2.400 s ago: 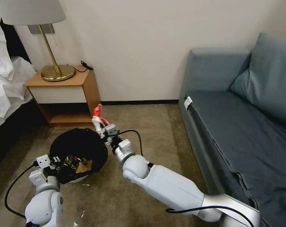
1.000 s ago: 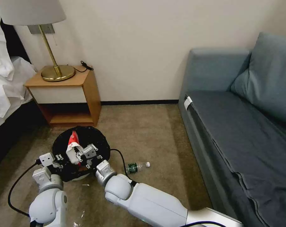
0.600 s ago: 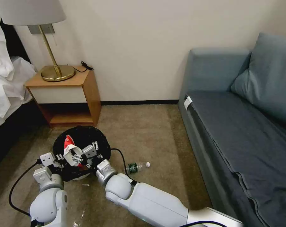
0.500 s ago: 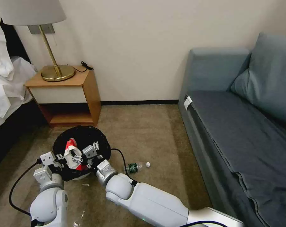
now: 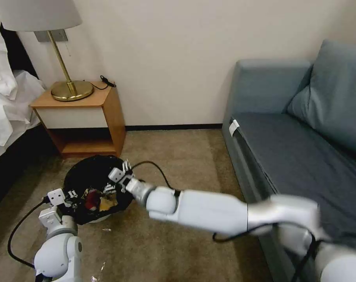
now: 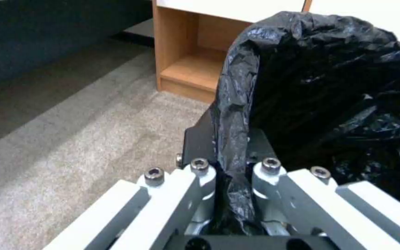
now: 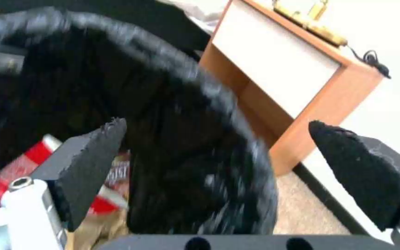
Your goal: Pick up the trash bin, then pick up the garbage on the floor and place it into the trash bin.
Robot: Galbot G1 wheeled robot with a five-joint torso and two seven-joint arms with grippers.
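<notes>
Release confirmed: red-and-white packet (image 5: 92, 197) now lies inside the trash bin (image 5: 92, 172), right pincer (image 5: 119, 181) wide and withdrawing over its right rim, left pincer (image 6: 231, 166) still clamping the liner rim.

The head camera looks down from high up at the floor. Each wrist camera sits very close to the trash bin (image 5: 92, 184), facing the wooden nightstand (image 6: 195, 66); the right one looks blurry.

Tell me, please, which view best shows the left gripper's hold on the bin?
The left wrist view: the left gripper is shut on the bin's bag-covered rim. The head view shows that gripper small at the rim; the right wrist view shows mainly the bin's inside.
</notes>
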